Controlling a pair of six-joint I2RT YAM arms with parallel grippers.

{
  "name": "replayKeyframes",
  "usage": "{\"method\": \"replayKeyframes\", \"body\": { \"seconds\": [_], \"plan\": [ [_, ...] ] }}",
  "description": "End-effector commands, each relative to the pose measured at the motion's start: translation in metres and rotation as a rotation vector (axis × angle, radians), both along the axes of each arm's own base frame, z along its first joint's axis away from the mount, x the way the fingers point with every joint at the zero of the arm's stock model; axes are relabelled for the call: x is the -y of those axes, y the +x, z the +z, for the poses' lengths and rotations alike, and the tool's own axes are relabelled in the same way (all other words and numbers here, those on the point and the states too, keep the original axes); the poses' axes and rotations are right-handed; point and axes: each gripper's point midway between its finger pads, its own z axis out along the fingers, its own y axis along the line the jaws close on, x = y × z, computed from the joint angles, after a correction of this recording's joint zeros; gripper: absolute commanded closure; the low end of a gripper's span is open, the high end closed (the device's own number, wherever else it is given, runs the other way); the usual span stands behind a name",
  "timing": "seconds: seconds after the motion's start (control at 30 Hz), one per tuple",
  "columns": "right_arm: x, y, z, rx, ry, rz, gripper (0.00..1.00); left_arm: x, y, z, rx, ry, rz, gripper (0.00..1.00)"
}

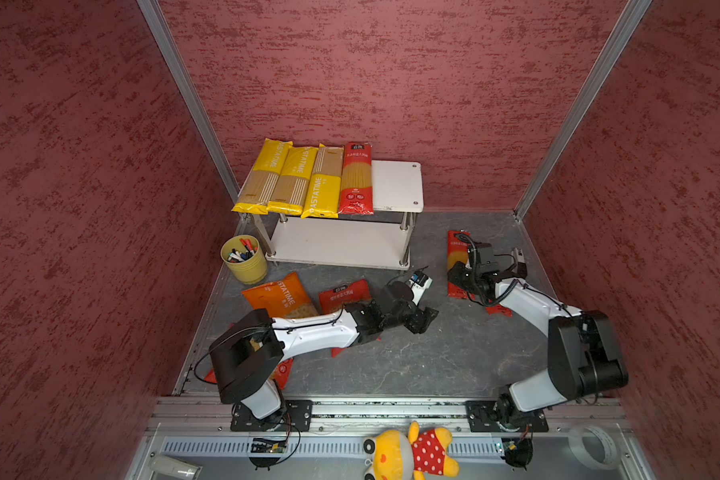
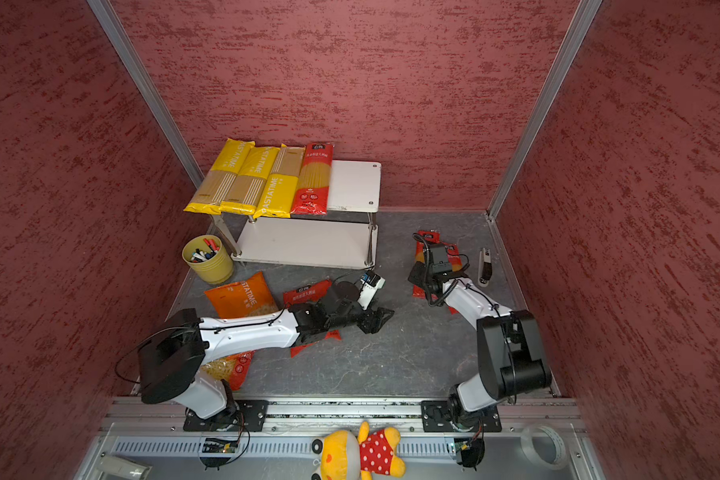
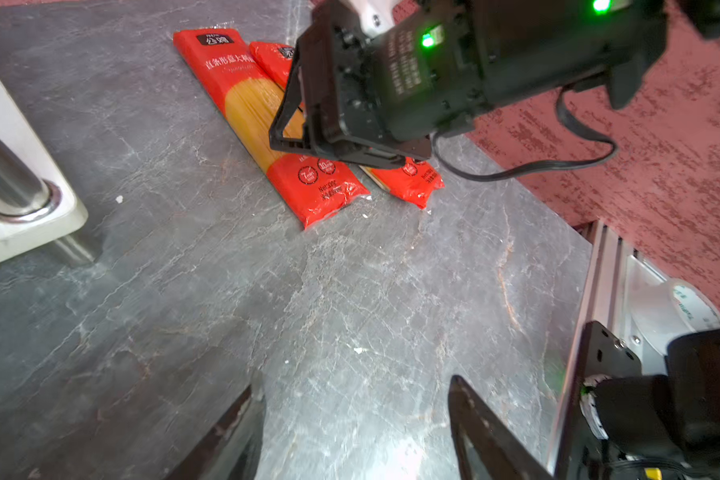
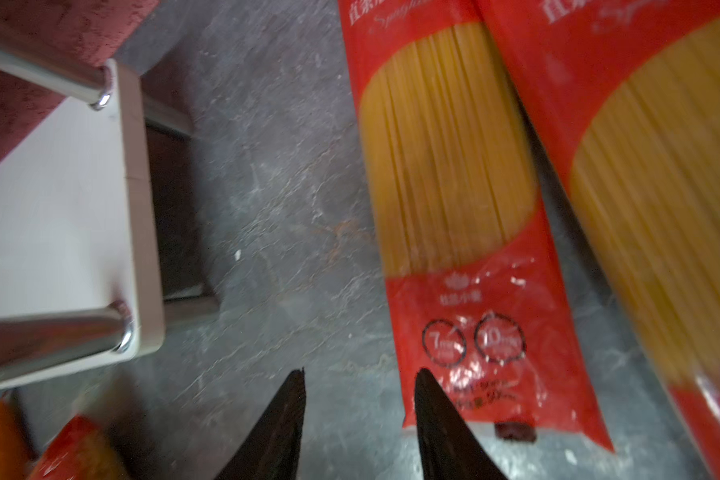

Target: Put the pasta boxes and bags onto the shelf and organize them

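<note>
The right gripper [image 4: 358, 382], jaws apart and empty, hovers at the red spaghetti pack's [image 4: 454, 166] edge; closing here may catch only film, so it slips.

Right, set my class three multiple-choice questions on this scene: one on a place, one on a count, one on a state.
1. Where is the pen cup, relative to the shelf? A) on top B) on its lower board C) on the table beside it
2. How many long pasta packs lie on its top board? A) four B) two C) six
3. How is the left hand? A) shut on a red pack B) open, empty C) shut on the cup

Answers:
C: the cup stands on the table by the shelf's end.
A: three yellow and one red lie side by side.
B: its fingers stand apart over bare table.
</note>
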Motion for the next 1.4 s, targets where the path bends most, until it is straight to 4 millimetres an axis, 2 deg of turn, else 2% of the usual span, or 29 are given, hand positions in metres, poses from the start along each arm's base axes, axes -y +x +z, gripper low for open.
{"method": "replayKeyframes", "body": {
  "seconds": [0.0,0.1,0.2,0.43,0.63,0.8,0.93,1.0,1.07,1.13,1.23,1.37],
  "plan": [
    [0.022,0.028,0.009,0.050,-0.159,-0.035,0.55,0.000,0.010,-0.002,-0.006,-0.035,0.043,0.31],
    [0.024,0.033,-0.012,-0.002,-0.189,-0.038,0.55,-0.006,0.015,-0.008,-0.028,-0.034,0.066,0.31],
    [0.020,0.024,-0.035,-0.059,-0.157,-0.034,0.55,-0.013,0.019,-0.006,-0.028,-0.041,0.085,0.31],
    [-0.006,-0.027,-0.070,-0.151,0.005,-0.005,0.56,-0.023,0.028,-0.003,-0.032,-0.056,0.110,0.31],
    [-0.023,-0.076,-0.078,-0.199,0.102,0.016,0.57,-0.024,0.030,0.001,-0.034,-0.071,0.113,0.30],
    [-0.040,-0.114,-0.084,-0.269,0.091,0.064,0.58,-0.022,0.031,0.001,-0.039,-0.077,0.113,0.31],
    [-0.045,-0.133,-0.067,-0.260,0.109,0.093,0.58,-0.022,0.031,0.003,-0.040,-0.078,0.113,0.30],
    [-0.040,-0.130,-0.048,-0.224,0.084,0.103,0.58,-0.022,0.031,0.003,-0.043,-0.080,0.110,0.30],
    [-0.031,-0.116,-0.023,-0.175,0.083,0.100,0.56,-0.019,0.030,0.004,-0.047,-0.083,0.100,0.31],
    [-0.013,-0.095,-0.005,-0.117,0.095,0.065,0.55,-0.014,0.029,0.002,-0.059,-0.085,0.088,0.31],
    [0.021,-0.064,0.004,-0.068,0.100,-0.011,0.52,-0.005,0.025,0.000,-0.071,-0.089,0.069,0.31],
    [0.040,-0.030,-0.006,-0.066,0.099,-0.036,0.49,0.003,0.018,-0.002,-0.086,-0.091,0.054,0.31]
  ]
}}
